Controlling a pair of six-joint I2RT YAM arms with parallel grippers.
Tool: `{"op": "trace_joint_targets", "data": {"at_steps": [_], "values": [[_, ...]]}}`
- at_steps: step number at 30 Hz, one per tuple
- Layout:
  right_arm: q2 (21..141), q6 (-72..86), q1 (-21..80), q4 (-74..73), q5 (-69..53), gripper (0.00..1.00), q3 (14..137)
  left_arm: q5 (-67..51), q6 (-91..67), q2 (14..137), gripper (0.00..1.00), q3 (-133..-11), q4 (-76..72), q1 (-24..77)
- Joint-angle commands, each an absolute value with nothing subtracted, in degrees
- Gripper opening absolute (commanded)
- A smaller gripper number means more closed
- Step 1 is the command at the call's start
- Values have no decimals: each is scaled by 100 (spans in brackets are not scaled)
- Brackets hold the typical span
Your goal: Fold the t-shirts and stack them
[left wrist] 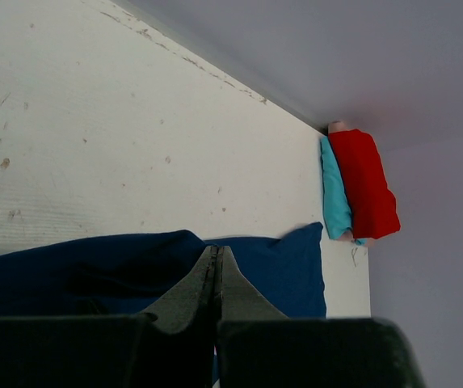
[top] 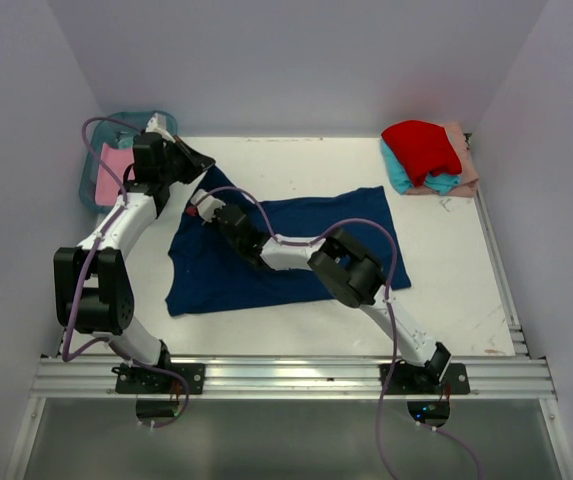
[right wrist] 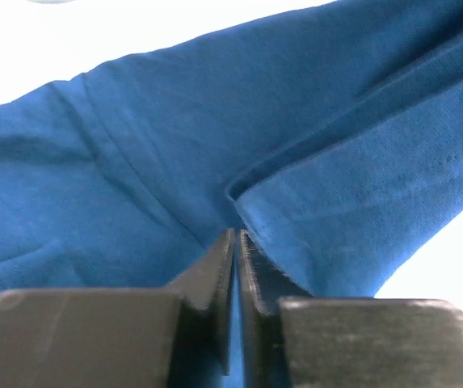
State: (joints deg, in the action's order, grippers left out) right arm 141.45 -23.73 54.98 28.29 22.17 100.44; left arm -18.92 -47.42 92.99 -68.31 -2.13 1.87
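The navy t-shirt (top: pixel 206 275) lies spread out on the left-centre of the bench (top: pixel 456 290), with a fold along its far-left part. The right gripper (top: pixel 201 205) reaches across to that far-left part, its 2 fingers pressed nearly together and pinching a fold of the navy cloth. The left gripper (top: pixel 198 160) hangs just beyond the shirt near the far-left corner, its fingers together and holding up the shirt's edge. At the far-right corner the red t-shirt (top: pixel 421 145) sits on the teal t-shirt (top: pixel 401 175) and the peach t-shirt (top: pixel 463 160). A pink t-shirt (top: pixel 116 165) lies in the bin (top: pixel 94 192) by the far-left corner.
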Motion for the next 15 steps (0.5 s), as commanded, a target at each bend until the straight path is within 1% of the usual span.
{"op": "trace_joint_targets", "data": {"at_steps": [1,2,15], "values": [[13878,-2390,5458,3269,2505,5,9854,-1986,-4764,9149,0,-6970,-369,123],[13800,-2399,5449,3330,2566,0,9774,-1969,-4764,9167,0,-6970,-369,123],[12604,-2399,5449,4262,2698,0,7956,-1854,-4702,9255,0,-6979,-308,105]]}}
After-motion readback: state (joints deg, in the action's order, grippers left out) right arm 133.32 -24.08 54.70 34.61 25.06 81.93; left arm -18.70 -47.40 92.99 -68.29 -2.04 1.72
